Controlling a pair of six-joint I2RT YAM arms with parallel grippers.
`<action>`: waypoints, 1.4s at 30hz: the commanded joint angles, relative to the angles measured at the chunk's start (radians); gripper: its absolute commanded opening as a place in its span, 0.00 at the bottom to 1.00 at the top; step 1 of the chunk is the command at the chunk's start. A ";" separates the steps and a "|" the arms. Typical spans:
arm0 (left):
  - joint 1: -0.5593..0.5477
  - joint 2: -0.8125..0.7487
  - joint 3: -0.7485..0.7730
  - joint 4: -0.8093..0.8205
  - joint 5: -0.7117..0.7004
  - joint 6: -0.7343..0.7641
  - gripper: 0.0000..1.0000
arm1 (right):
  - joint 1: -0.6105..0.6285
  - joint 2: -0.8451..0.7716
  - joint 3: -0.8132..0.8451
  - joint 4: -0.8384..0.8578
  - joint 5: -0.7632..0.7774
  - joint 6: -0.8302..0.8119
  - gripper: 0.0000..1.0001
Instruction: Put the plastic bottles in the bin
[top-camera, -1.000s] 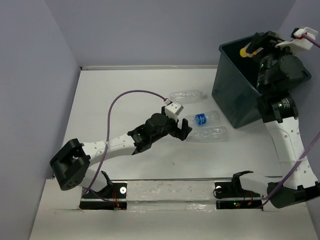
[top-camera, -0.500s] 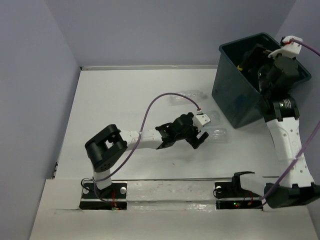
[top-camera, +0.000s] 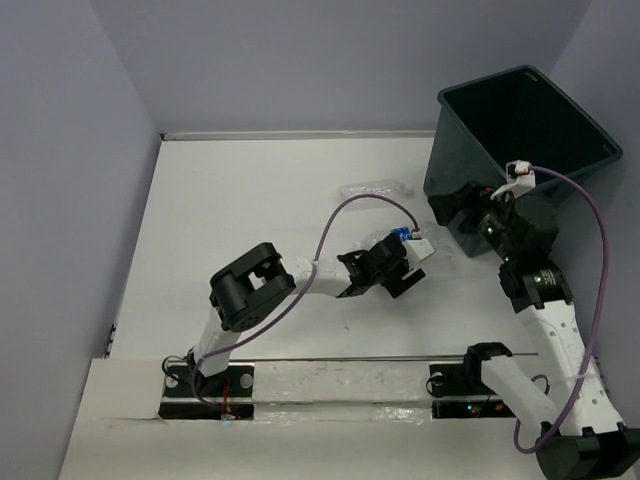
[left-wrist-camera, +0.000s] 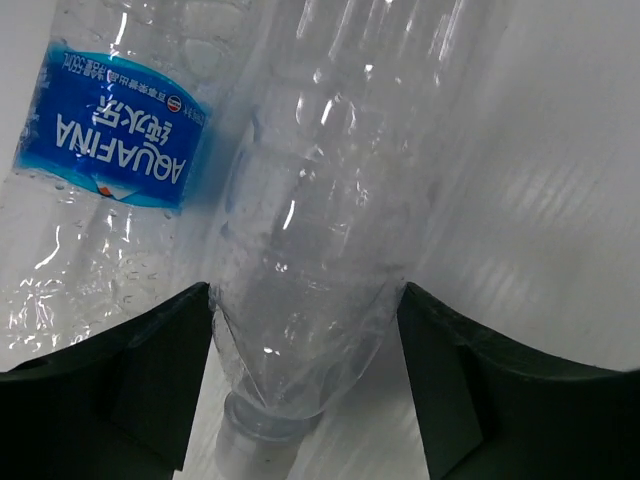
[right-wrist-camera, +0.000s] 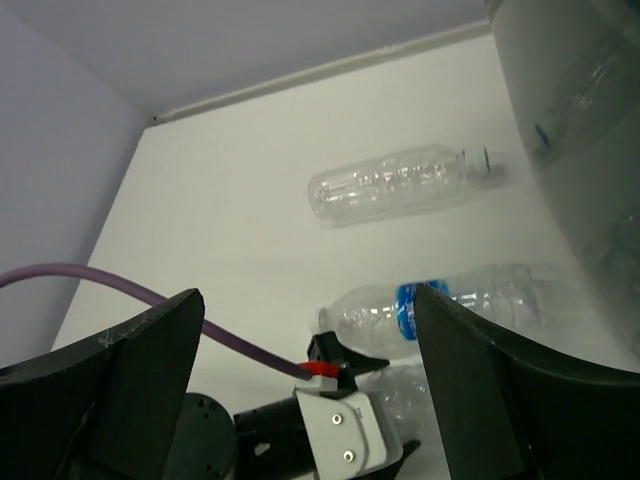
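Three plastic bottles lie on the white table left of the bin (top-camera: 560, 110). A clear one (top-camera: 375, 188) lies farthest back and also shows in the right wrist view (right-wrist-camera: 400, 185). A blue-labelled one (top-camera: 403, 237) (right-wrist-camera: 460, 300) (left-wrist-camera: 110, 130) lies in the middle. Another clear one (top-camera: 436, 266) (left-wrist-camera: 310, 200) lies nearest. My left gripper (top-camera: 408, 272) (left-wrist-camera: 305, 330) has its jaws pressed on both sides of this near bottle's shoulder, close to the neck, and the bottle still rests on the table. My right gripper (top-camera: 455, 205) (right-wrist-camera: 308, 300) is open and empty, high beside the bin's front-left wall.
The bin's wall (right-wrist-camera: 580, 150) fills the right edge of the right wrist view. A purple cable (top-camera: 350, 205) arcs over the left arm. Grey walls close off the back and left of the table.
My right arm has come out from above the bin and dropped beside its front wall, now empty. My left gripper has moved right and set its jaws on the near clear bottle.
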 joint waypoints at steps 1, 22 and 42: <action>-0.033 0.012 0.040 0.003 -0.053 0.032 0.69 | 0.010 -0.100 -0.042 -0.017 -0.071 0.018 0.90; -0.082 -0.399 -0.245 0.153 -0.090 -0.353 0.26 | 0.010 -0.311 -0.206 -0.251 0.043 0.095 0.99; -0.085 -0.595 -0.403 0.291 -0.049 -0.320 0.75 | 0.010 -0.102 -0.179 0.192 -0.088 0.170 0.27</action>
